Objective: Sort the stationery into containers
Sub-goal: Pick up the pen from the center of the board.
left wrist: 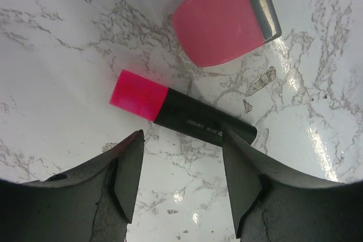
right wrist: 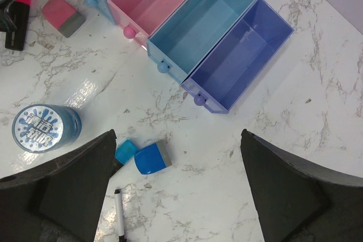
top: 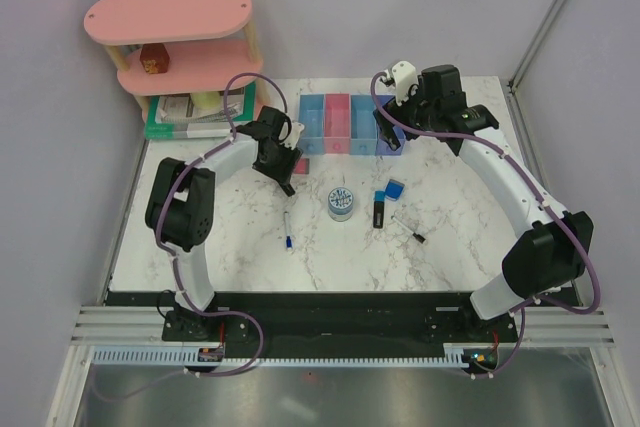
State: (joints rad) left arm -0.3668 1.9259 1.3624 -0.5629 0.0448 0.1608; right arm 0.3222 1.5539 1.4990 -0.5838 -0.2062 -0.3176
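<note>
Jaws spread on both: left gripper (left wrist: 182, 140) at pink-capped black marker (left wrist: 187, 111) by pink eraser (left wrist: 227, 18), right gripper (right wrist: 177, 135) above bins (right wrist: 198, 26).

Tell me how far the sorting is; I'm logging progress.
Done: nothing; the bins look empty. In hand: nothing gripped, but the open left gripper is poised over the pink marker beside the eraser. The right gripper hangs open. Left: those two, tin, blue block, blue marker, white pen, black pen, all on the table.
</note>
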